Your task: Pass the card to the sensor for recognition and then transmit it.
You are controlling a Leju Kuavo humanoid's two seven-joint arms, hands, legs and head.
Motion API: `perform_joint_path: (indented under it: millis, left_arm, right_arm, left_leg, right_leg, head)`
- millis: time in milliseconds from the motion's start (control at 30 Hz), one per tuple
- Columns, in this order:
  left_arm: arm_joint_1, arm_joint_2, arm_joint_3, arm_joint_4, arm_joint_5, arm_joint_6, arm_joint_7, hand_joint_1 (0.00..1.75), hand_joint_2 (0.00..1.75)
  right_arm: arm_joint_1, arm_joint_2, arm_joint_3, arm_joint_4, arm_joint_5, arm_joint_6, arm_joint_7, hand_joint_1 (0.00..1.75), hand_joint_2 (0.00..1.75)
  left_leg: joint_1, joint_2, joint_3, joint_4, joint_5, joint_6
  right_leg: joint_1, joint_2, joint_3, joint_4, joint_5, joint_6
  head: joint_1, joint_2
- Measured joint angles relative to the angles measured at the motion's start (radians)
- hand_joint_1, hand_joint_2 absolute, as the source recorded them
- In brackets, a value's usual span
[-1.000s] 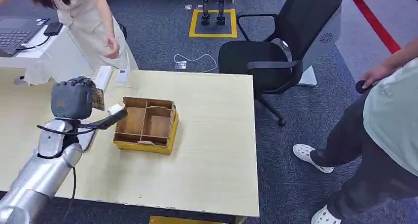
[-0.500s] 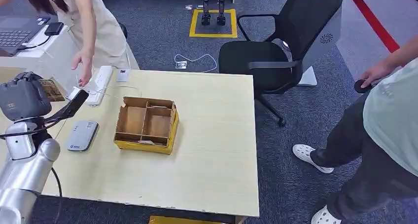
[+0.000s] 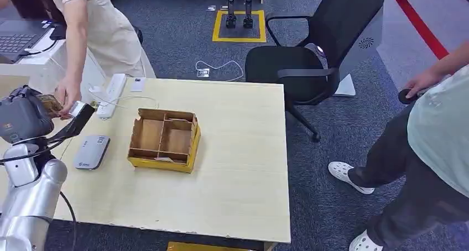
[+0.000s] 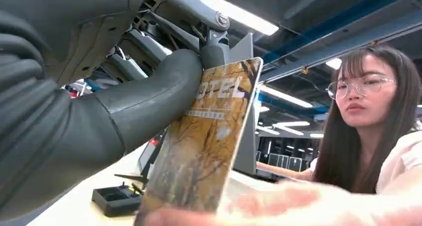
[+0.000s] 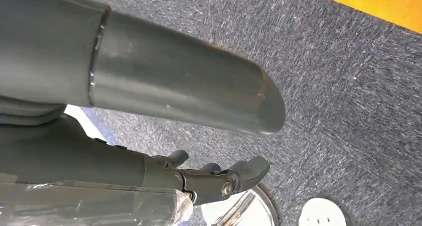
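handing the card (image 4: pixel 209 136) to a person at the table's far left corner.
risk: it could drop if the left hand (image 3: pixel 25 117) lets go before the person's hand (image 3: pixel 67 93) has it firmly. thumb and fingers pinch the card upright; the right hand (image 5: pixel 214 178) hangs over carpet, fingers partly curled, holding nothing.

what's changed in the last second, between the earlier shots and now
The left hand swung the hotel card away from the sensor toward the table's far-left edge, and a person's hand reached in onto it. The cardboard box stayed put.
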State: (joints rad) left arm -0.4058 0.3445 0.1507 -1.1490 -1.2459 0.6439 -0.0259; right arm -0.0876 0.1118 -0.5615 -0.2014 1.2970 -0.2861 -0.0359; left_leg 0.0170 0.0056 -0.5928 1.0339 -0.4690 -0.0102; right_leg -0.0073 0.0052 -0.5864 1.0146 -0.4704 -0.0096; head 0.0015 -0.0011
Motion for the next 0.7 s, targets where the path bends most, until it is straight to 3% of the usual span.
perform_joint_path:
  millis: [467, 500, 533, 567, 600, 700]
  left_arm:
    - [-0.047, -0.049, -0.001, 0.022, -0.002, 0.000, 0.003, 1.75, 1.75]
    - [-0.050, -0.050, -0.001, 0.024, -0.002, 0.000, 0.003, 1.59, 1.75]
    - [-0.052, -0.052, -0.001, 0.027, -0.003, 0.000, 0.003, 0.40, 1.75]
    - [-0.053, -0.054, -0.001, 0.029, -0.003, 0.000, 0.003, 0.40, 1.75]
    - [-0.054, -0.054, -0.001, 0.032, -0.003, 0.000, 0.003, 0.00, 1.75]
    - [-0.055, -0.054, -0.003, 0.040, -0.005, 0.000, 0.003, 0.00, 1.75]
  right_arm:
    - [0.000, 0.000, 0.001, 0.000, 0.001, -0.001, 0.000, 0.00, 0.00]
    - [0.000, 0.000, 0.001, 0.000, 0.001, -0.001, 0.000, 0.00, 0.00]
    - [0.000, 0.000, 0.001, 0.000, 0.001, -0.001, 0.000, 0.00, 0.00]
    - [0.000, 0.000, 0.001, 0.000, 0.001, -0.001, 0.000, 0.00, 0.00]
    - [0.000, 0.000, 0.001, 0.000, 0.001, -0.001, 0.000, 0.00, 0.00]
    - [0.001, 0.000, 0.001, 0.000, -0.001, -0.001, 0.000, 0.00, 0.00]
  left_leg:
    - [0.000, 0.000, 0.000, 0.000, 0.000, 0.000]
    - [0.000, 0.000, 0.000, 0.000, 0.000, 0.000]
    - [0.000, 0.000, 0.000, 0.000, 0.000, 0.000]
    - [0.000, 0.000, 0.000, 0.000, 0.000, 0.000]
    - [0.000, 0.000, 0.000, 0.000, 0.000, 0.000]
    - [0.000, 0.000, 0.000, 0.000, 0.000, 0.000]
  right_leg:
    - [0.000, 0.001, 0.000, 0.000, 0.001, -0.001]
    - [0.000, 0.001, 0.000, 0.000, 0.001, -0.001]
    - [0.000, 0.001, 0.000, 0.000, 0.001, -0.001]
    - [0.000, 0.001, 0.000, 0.000, 0.001, -0.001]
    - [0.000, 0.001, 0.000, 0.000, 0.001, -0.001]
    - [0.000, 0.001, -0.001, 0.000, 0.001, -0.001]
  head:
    - [0.000, 0.000]
    - [0.000, 0.000]
    - [0.000, 0.000]
    - [0.000, 0.000]
    - [0.000, 0.000]
    - [0.000, 0.000]
